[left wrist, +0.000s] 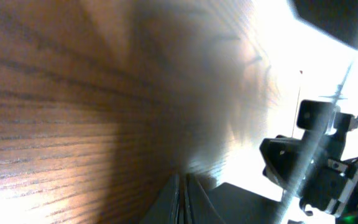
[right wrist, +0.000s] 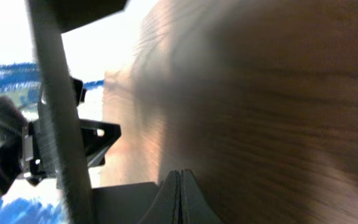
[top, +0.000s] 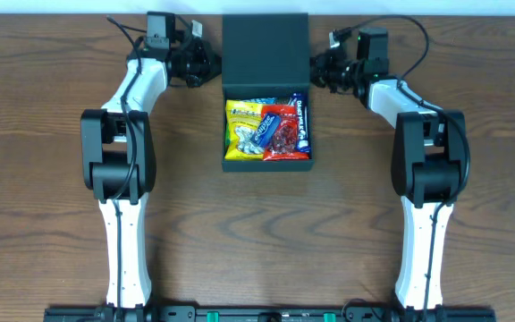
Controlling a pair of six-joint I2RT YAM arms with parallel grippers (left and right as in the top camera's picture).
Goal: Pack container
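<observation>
Container point(top: 265, 40), one, open with snack packets point(top: 266, 130), sits between left fingers point(left wrist: 169, 205) and right fingers point(right wrist: 191, 199), both pressed together.

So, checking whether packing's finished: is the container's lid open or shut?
Open: the lid is flapped back behind the container, and snack packets show inside.

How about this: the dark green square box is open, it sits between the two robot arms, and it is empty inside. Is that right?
Not quite. The dark teal-green square cardboard container is open and sits between the left arm and the right arm, but it is not empty: the overhead view shows a yellow packet, a blue packet and a red packet inside.
</observation>
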